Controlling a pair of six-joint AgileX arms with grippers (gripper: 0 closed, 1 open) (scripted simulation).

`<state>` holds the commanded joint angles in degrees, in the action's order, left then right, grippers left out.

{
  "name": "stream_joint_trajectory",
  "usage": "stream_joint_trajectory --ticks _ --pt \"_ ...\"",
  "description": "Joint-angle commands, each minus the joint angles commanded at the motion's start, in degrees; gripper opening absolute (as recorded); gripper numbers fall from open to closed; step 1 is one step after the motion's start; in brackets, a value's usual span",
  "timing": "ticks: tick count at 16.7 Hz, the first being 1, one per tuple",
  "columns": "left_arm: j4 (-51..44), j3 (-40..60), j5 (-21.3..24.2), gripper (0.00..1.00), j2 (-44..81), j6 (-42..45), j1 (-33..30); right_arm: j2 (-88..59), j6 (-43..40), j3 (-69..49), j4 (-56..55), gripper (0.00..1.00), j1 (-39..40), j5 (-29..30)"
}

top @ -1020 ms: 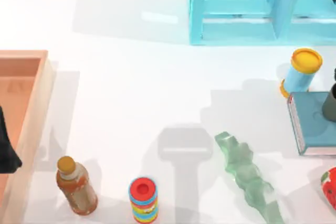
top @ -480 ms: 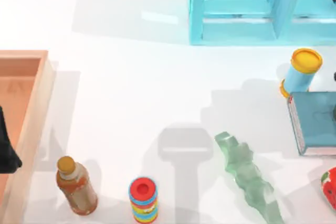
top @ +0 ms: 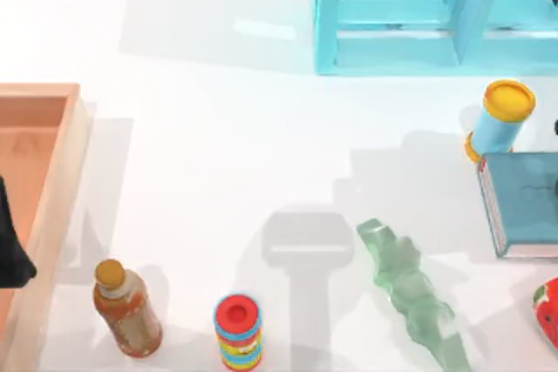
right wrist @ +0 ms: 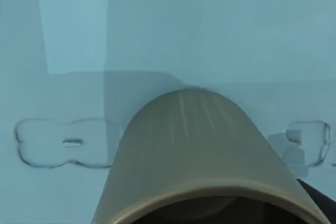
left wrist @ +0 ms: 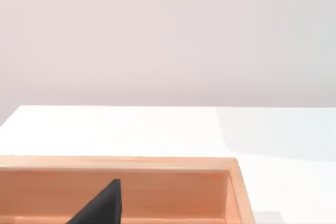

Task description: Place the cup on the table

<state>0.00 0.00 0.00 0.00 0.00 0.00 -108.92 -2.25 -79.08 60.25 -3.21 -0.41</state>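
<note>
While matte cylindrical cup (right wrist: pixel 194 150) fronts blue book (right wrist: pixel 157 35) | gripper grip: cannot tell

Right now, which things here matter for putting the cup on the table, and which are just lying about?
For the job:
- cup
- table

Lying about:
- wooden tray
- cyan shelf
- blue can
- teal book
- brown bottle
- striped cylinder
- clear green piece

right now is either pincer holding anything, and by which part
It cannot be told. The cup sits close under the right wrist camera above the blue book, but only one finger shows against it.
</note>
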Motion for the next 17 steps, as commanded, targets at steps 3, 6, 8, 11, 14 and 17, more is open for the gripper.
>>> stream_joint_trajectory --ticks 3,6,8,11,14,17 --pt "0.0 0.0 0.0 1.00 0.0 0.0 0.0 0.2 0.0 -1.0 1.0 0.00 -0.1 0.0" --pt "0.0 0.0 0.0 1.00 0.0 0.0 0.0 0.9 0.0 -5.0 6.2 0.00 -0.1 0.0" --pt "0.0 0.0 0.0 1.00 0.0 0.0 0.0 1.4 -0.1 -7.7 9.7 0.00 -0.1 0.0" --pt "0.0 0.0 0.0 1.00 0.0 0.0 0.0 2.1 -0.1 -8.9 10.9 0.00 -0.1 0.0" --pt "0.0 0.0 0.0 1.00 0.0 0.0 0.0 1.8 0.1 -8.8 10.8 0.00 0.0 0.0" --pt "0.0 0.0 0.0 1.00 0.0 0.0 0.0 0.7 2.9 -10.8 11.7 0.00 3.6 0.3"
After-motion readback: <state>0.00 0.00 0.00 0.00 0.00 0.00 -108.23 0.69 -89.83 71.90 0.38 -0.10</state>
